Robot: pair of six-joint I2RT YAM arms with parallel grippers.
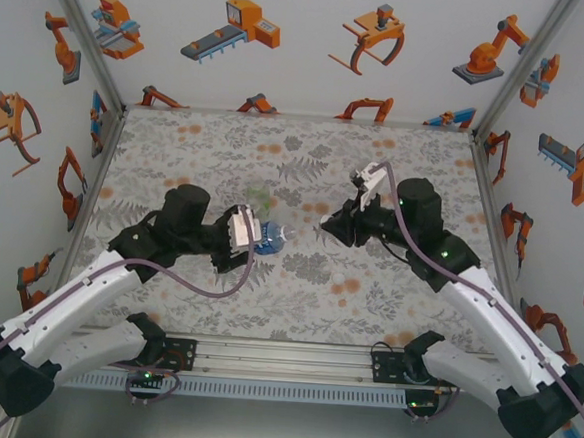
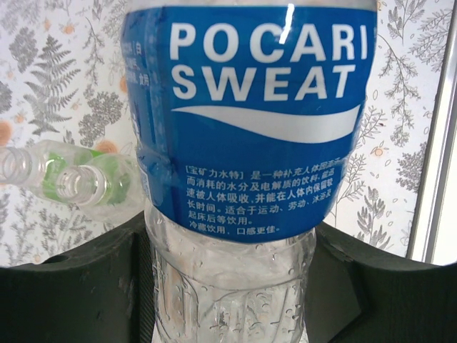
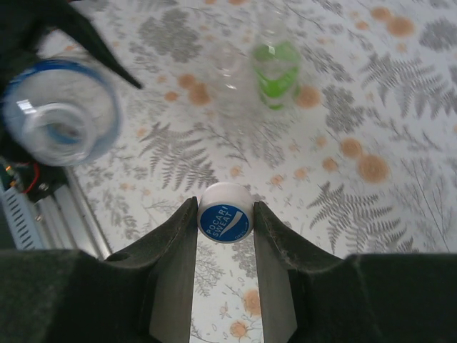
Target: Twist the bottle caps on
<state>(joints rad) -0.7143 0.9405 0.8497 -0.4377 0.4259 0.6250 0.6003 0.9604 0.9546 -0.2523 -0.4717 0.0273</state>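
My left gripper (image 2: 232, 286) is shut on the lower body of the blue-label bottle (image 2: 250, 121), held above the table left of centre (image 1: 268, 239). In the right wrist view its open mouth (image 3: 61, 118) faces the camera at upper left. My right gripper (image 3: 226, 209) is shut on a white bottle cap (image 3: 225, 221) with a blue printed top, pinched between both fingertips. The right gripper (image 1: 326, 224) hangs a short way to the right of the held bottle. A green-tinted bottle (image 3: 276, 71) lies uncapped on the mat (image 2: 78, 179), with a colourless bottle (image 3: 228, 86) blurred beside it.
The floral mat (image 1: 297, 290) covers the table. Printed white walls (image 1: 284, 48) close in the back and both sides. A metal rail (image 1: 282, 359) runs along the near edge between the arm bases, and it appears again at lower left (image 3: 43, 214).
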